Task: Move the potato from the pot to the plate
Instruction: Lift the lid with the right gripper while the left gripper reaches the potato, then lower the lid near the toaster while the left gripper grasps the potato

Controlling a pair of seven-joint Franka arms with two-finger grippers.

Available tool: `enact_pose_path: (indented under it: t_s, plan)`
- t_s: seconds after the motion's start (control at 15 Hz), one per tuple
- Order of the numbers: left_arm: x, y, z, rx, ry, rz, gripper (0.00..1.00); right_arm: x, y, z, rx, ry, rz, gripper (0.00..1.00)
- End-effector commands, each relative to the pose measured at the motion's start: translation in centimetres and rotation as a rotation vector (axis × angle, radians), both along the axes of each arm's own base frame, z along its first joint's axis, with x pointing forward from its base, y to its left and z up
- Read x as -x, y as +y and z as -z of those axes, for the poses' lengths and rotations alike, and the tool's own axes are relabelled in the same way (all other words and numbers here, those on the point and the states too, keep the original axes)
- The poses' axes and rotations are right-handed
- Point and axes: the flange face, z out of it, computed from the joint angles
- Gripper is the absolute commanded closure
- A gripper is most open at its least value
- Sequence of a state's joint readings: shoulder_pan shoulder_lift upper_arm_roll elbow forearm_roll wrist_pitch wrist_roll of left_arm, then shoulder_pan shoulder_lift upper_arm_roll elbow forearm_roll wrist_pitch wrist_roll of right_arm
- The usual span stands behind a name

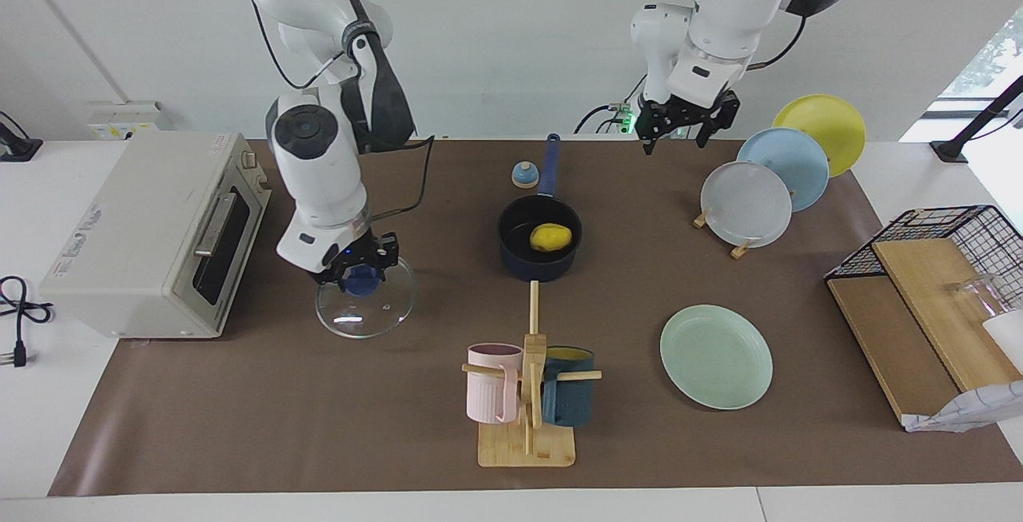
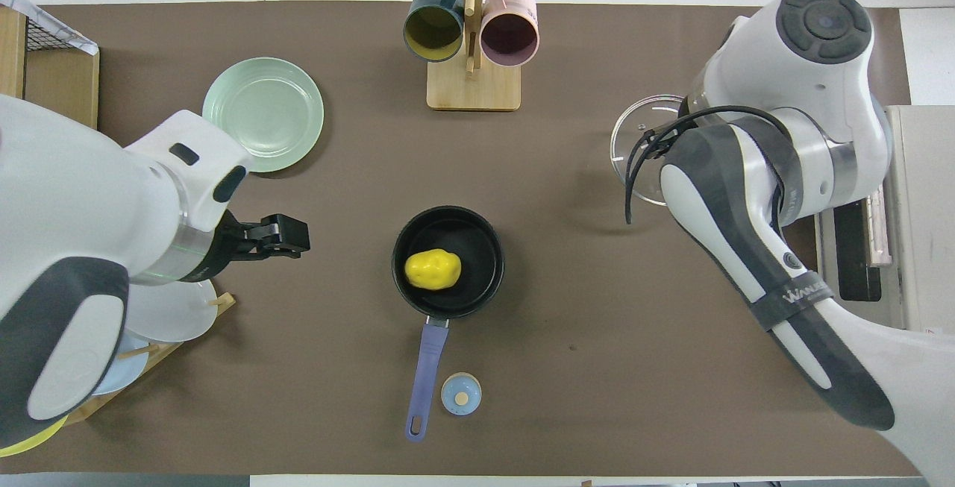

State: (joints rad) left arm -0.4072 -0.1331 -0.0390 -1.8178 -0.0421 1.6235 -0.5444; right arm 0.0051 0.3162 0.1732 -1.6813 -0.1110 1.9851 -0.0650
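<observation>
Facing view shows what the overhead hides under the big white arm: the right gripper (image 1: 357,264) is holding the blue knob of the clear glass lid (image 1: 366,298), its fingers closed around that knob, the lid hanging in the air toward the right arm's end of the table from the dark navy saucepan with the long blue handle (image 1: 539,238). In that pot sits the small glossy yellow potato (image 1: 551,237), while the pale mint-green round plate (image 1: 716,356) lies bare, farther from the robots than the pot, toward the left arm's end. The left gripper (image 1: 686,124) hangs in the air with its fingers spread, toward the left arm's end from the pot's handle.
</observation>
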Motion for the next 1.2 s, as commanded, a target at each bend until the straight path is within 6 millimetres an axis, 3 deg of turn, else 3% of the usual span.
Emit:
enact_pose_path:
  t_s: [0.0, 0.07, 0.33, 0.47, 0.6, 0.73, 0.93, 1.07, 1.13]
  plan:
    - [3.1, -2.9, 1.9, 0.026, -0.013, -0.075, 0.00, 3.2, -4.0, 2.8, -0.009, -0.011, 0.020, 0.45]
    - [3.7, -4.5, 2.4, 0.026, -0.017, -0.104, 0.00, 3.6, -4.3, 3.3, -0.008, -0.013, 0.024, 0.46]
    - [4.5, -7.5, 5.6, 0.064, -0.071, -0.210, 0.00, 3.9, -7.2, 5.6, -0.011, 0.005, 0.075, 0.45]
    - [3.6, -9.0, 8.2, 0.080, -0.088, -0.261, 0.00, 3.9, -7.2, 6.4, -0.014, -0.011, 0.073, 0.45]
    - [3.1, -11.7, 10.9, 0.095, -0.095, -0.360, 0.00, 4.0, -7.2, 7.2, -0.016, -0.003, 0.077, 0.45]
    - [1.9, -12.8, 13.1, 0.117, -0.112, -0.407, 0.00, 4.2, -7.4, 7.4, -0.015, 0.004, 0.079, 0.44]
    - [1.9, -15.2, 15.4, 0.119, -0.105, -0.457, 0.00, 4.5, -7.3, 8.2, -0.017, 0.002, 0.077, 0.26]
    - [2.2, -16.1, 17.2, 0.112, -0.097, -0.486, 0.00, 4.5, -7.9, 8.1, -0.016, 0.007, 0.087, 0.00]
    - [2.9, -16.7, 17.6, 0.106, -0.089, -0.506, 0.00, 4.4, -8.3, 8.1, -0.016, 0.007, 0.093, 0.00]
